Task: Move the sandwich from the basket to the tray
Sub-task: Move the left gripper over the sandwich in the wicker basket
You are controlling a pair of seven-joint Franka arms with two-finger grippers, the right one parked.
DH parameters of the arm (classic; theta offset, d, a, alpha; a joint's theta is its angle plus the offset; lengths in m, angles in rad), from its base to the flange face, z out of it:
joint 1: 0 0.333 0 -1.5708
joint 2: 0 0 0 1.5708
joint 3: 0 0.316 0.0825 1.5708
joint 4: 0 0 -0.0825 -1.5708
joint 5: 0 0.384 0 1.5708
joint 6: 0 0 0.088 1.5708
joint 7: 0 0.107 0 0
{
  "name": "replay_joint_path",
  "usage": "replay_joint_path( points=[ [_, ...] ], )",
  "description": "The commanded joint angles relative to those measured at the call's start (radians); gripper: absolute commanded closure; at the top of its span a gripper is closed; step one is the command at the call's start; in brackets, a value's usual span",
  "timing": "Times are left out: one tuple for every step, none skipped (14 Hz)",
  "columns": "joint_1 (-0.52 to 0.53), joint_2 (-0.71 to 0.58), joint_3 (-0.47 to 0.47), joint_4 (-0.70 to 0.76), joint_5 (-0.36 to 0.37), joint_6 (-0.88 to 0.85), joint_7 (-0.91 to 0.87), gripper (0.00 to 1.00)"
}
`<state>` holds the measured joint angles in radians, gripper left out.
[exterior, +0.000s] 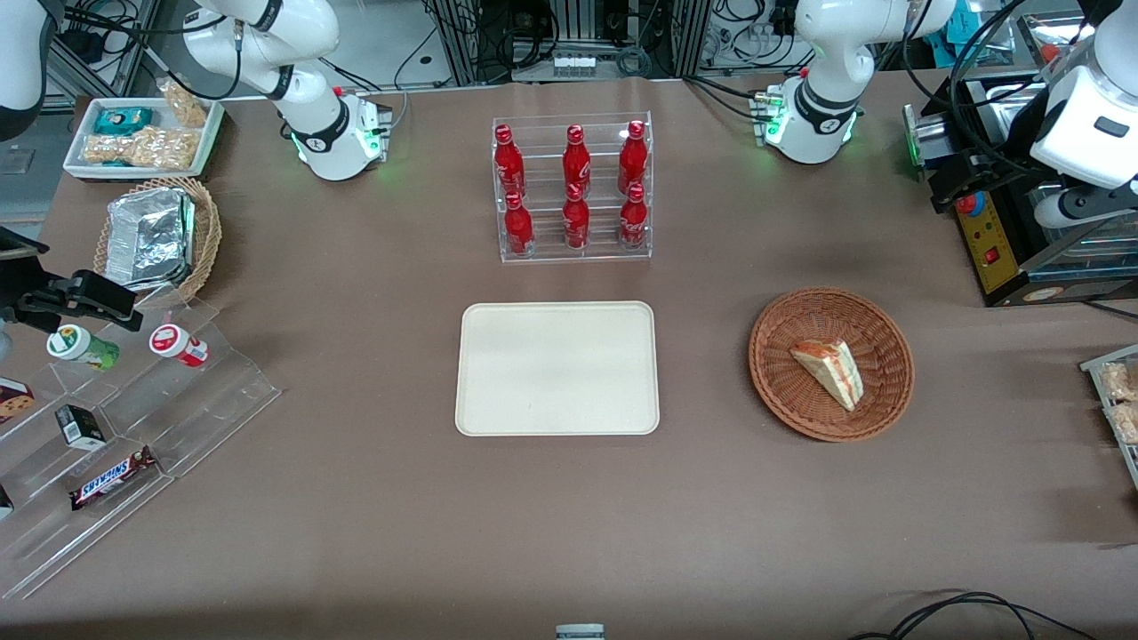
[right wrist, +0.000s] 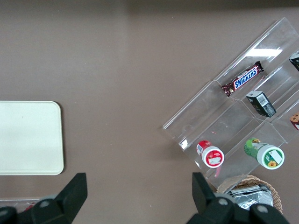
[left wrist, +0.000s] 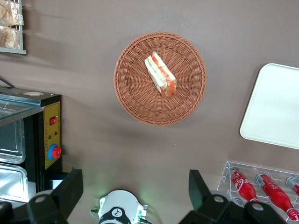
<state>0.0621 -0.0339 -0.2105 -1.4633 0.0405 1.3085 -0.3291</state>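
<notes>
The gripper [left wrist: 135, 191] hangs high with fingers spread wide, holding nothing. Below it the sandwich [left wrist: 160, 74] lies in the basket [left wrist: 135, 93]. The tray [left wrist: 275, 112] sits well apart.

I see the clear rack [exterior: 573, 191] of six red bottles [exterior: 576, 160] standing mid-table, toward the edge farthest from the front camera. At the parked arm's end, a white tray [exterior: 89, 169] of snack packets fills the corner. Just nearer the camera sits a tan wicker basket [exterior: 206, 233] holding a foil packet [exterior: 147, 238]. Nearer still, a clear stepped stand [exterior: 222, 391] carries a green cup [exterior: 82, 346], a red cup [exterior: 178, 344] and a Snickers bar [exterior: 113, 477]. At the working arm's end stands a black toaster oven [exterior: 991, 244].
</notes>
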Motion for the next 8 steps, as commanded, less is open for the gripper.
replay_joint_path(
  points=[
    [-0.004, -0.017, 0.008, -0.008, 0.001, -0.005, 0.01, 0.0],
    [-0.004, -0.014, 0.008, -0.005, -0.001, -0.006, 0.007, 0.0],
    [-0.004, -0.009, 0.008, -0.003, -0.002, 0.0, 0.004, 0.0],
    [-0.004, 0.006, 0.008, 0.0, -0.001, 0.0, 0.004, 0.0],
    [-0.004, 0.009, 0.008, 0.001, 0.001, 0.003, 0.004, 0.0],
    [-0.004, 0.011, 0.008, 0.0, -0.001, 0.005, -0.005, 0.0],
    [-0.004, 0.011, 0.008, -0.006, -0.005, 0.005, -0.028, 0.0],
    [-0.004, 0.02, 0.008, -0.009, -0.004, 0.009, -0.045, 0.0]
  ],
)
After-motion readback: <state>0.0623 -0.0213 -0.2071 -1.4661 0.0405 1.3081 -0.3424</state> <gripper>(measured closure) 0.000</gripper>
